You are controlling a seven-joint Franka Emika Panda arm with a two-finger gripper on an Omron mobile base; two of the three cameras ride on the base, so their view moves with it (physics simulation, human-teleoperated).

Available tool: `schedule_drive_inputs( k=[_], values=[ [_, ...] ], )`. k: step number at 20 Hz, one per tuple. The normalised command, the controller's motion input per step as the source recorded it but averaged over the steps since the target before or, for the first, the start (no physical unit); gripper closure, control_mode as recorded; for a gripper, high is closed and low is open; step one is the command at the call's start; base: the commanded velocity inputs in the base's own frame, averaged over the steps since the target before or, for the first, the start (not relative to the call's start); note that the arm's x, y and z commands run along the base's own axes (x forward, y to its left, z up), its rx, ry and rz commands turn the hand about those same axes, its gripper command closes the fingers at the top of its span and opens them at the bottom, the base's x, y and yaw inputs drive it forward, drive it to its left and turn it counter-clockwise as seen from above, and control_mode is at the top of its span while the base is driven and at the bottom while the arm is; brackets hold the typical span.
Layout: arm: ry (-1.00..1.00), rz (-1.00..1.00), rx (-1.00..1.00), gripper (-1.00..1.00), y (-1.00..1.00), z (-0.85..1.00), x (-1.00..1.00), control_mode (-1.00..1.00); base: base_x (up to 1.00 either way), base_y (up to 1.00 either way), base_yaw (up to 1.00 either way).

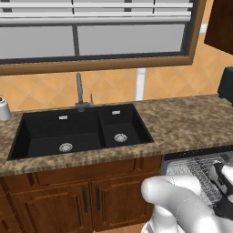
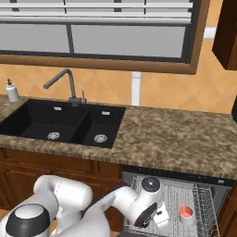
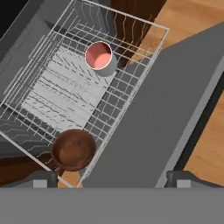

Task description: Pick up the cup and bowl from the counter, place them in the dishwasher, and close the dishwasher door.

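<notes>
Both dishes already sit in the dishwasher [image 2: 217, 183], so only closing the door [image 3: 148, 118] seems left. The door lies folded down flat, and the wire rack [image 3: 48, 65] is pulled out over it. In the rack, a cup [image 3: 101, 58] with a pink inside stands upright near one edge, and a brown bowl [image 3: 73, 149] rests at a corner, well apart from the cup. The counter [image 2: 176, 139] above carries neither dish; its black sink [image 1: 77, 129] holds nothing. The gripper [image 3: 111, 181] hangs above the rack and door, its fingertips spread wide, holding nothing.
</notes>
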Motion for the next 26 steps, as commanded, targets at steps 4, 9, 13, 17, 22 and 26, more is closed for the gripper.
schedule_drive_inputs(
  k=[4, 9, 13, 17, 22, 26],
  values=[
    [0.00, 0.00, 0.13, -1.00, -0.24, -0.10, -0.30, -1.00, 0.00, 0.00, 0.00],
    [0.00, 0.00, 0.06, -1.00, 0.00, -0.39, -0.01, -1.00, 0.00, 0.00, 0.00],
    [0.00, 0.00, 0.06, -1.00, 0.00, -0.48, 0.00, -1.00, 0.00, 0.00, 0.00],
    [0.00, 0.00, 0.05, -1.00, 0.00, -0.42, -0.01, -1.00, 0.00, 0.00, 0.00],
    [0.00, 0.00, 0.06, -1.00, 0.00, -0.38, 0.00, -1.00, 0.00, 0.00, 0.00],
    [0.00, 0.00, 0.08, -1.00, 0.00, -0.35, 0.06, -1.00, 0.00, 0.00, 0.00]
  ],
)
